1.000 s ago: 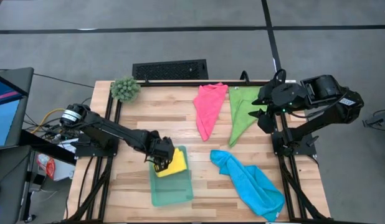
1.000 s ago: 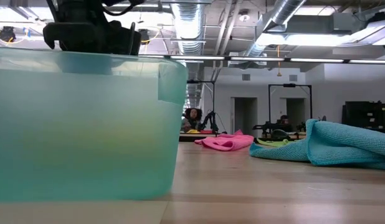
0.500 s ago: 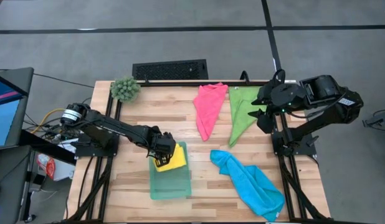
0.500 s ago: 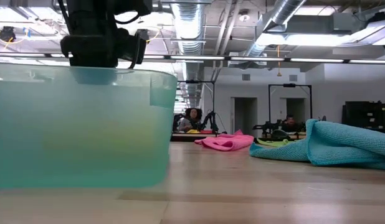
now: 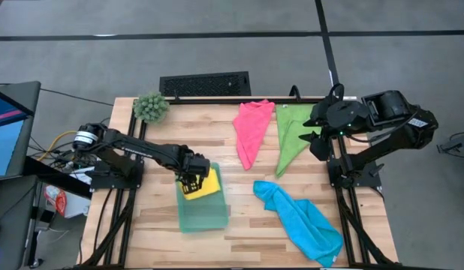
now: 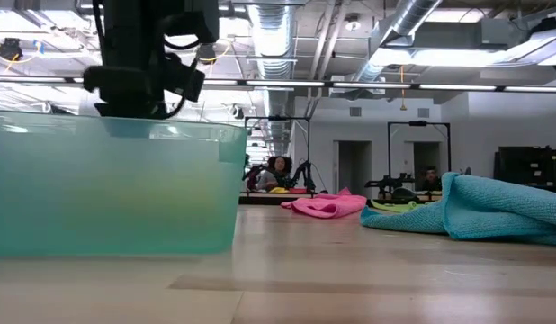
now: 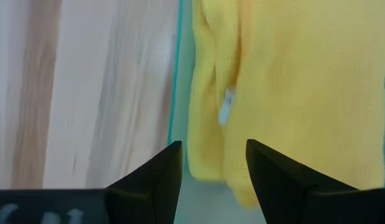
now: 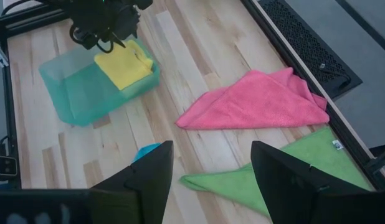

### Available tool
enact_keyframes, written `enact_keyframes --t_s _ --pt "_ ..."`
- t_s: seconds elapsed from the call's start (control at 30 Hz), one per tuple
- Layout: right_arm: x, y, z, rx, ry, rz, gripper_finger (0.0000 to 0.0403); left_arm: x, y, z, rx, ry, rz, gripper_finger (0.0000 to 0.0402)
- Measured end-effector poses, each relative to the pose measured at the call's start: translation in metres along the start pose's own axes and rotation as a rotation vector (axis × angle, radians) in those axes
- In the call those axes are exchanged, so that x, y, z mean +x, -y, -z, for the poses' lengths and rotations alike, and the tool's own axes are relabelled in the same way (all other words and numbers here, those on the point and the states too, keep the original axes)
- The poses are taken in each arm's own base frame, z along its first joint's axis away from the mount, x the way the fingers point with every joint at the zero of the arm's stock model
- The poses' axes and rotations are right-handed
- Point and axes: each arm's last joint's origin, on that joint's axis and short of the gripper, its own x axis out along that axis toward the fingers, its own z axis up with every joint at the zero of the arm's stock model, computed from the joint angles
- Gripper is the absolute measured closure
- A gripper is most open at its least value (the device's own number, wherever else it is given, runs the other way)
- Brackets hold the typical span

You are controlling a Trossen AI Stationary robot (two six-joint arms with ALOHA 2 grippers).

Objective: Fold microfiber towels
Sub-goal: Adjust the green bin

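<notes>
A pale wooden table (image 5: 164, 139) on a dark frame stands on grey carpet crossed by dark floor lines, with a black grille (image 5: 205, 83) at its far edge and a spiky green plant ball (image 5: 151, 107) on its far left corner; the low view looks across the boards into a big room with exposed ceiling ducts (image 6: 274, 31), dark doorways and seated people far behind. The left arm reaches in from the table's left side, bent at the elbow, and its left gripper (image 5: 190, 177) points down over the far end of a teal translucent tray (image 5: 206, 217), fingers spread and pinching nothing. The folded yellow towel (image 7: 292, 81) lies in the tray right under and just ahead of those fingers, against the tray wall. The right arm is drawn back over the table's right edge, its right gripper (image 5: 316, 130) held high with fingers spread wide and empty. Just beside that gripper toward the table's middle lies the green towel (image 5: 293, 135) in a long triangle, with the pink towel (image 5: 252, 127) next beyond it; the crumpled blue towel (image 5: 301, 219) lies nearer the front, between that gripper and the tray.
</notes>
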Motion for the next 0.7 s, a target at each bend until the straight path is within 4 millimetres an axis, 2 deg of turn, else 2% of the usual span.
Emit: enact_keyframes --t_s 0.2,0.33,0.53,0.7 --pt "0.0 0.0 0.0 0.0 0.0 0.0 0.0163 -0.01 -0.004 0.008 0.005 -0.019 0.005 0.0231" --pt "0.0 0.0 0.0 0.0 0.0 0.001 0.0163 -0.024 -0.008 0.013 -0.035 0.018 0.034 0.0231" --pt "0.0 0.0 0.0 0.0 0.002 0.005 0.0163 -0.053 -0.016 0.019 -0.162 0.194 0.091 0.0231" --pt "0.0 0.001 -0.001 0.0 0.022 0.05 0.0163 -0.067 -0.017 0.009 -0.243 0.402 0.095 0.0231"
